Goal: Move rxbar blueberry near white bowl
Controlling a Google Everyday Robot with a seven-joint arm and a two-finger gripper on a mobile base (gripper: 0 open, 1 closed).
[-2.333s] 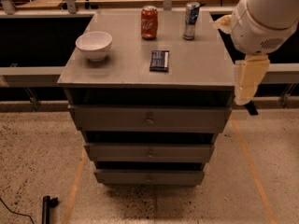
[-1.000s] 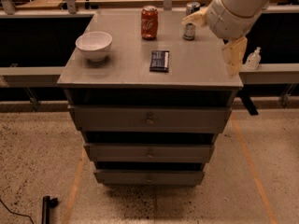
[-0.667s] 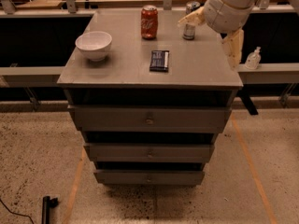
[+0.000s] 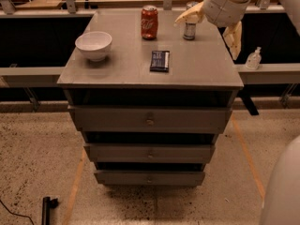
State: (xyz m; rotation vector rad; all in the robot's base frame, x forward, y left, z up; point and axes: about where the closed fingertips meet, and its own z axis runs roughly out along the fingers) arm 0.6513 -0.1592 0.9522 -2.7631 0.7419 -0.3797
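The rxbar blueberry [image 4: 160, 61], a flat dark navy bar, lies on the grey cabinet top [image 4: 117, 71] near its middle, a little right of centre. The white bowl [image 4: 93, 45] stands at the left of the top, well apart from the bar. My gripper [image 4: 206, 38] hangs over the far right corner, open and empty. One pale finger [image 4: 187, 16] points left across the slim silver-blue can [image 4: 190, 28]; the other [image 4: 233, 39] points down past the right edge. The gripper is behind and to the right of the bar.
A red soda can [image 4: 149, 22] stands at the back, behind the bar. A small bottle [image 4: 253, 59] sits on the ledge to the right. Drawers [image 4: 150, 121] sit below the top. A black object [image 4: 46, 207] lies on the floor at the lower left.
My arm has swung back from beside the cabinet's right edge to over its far right corner, by the silver-blue can. The bar, bowl and cans have not moved.
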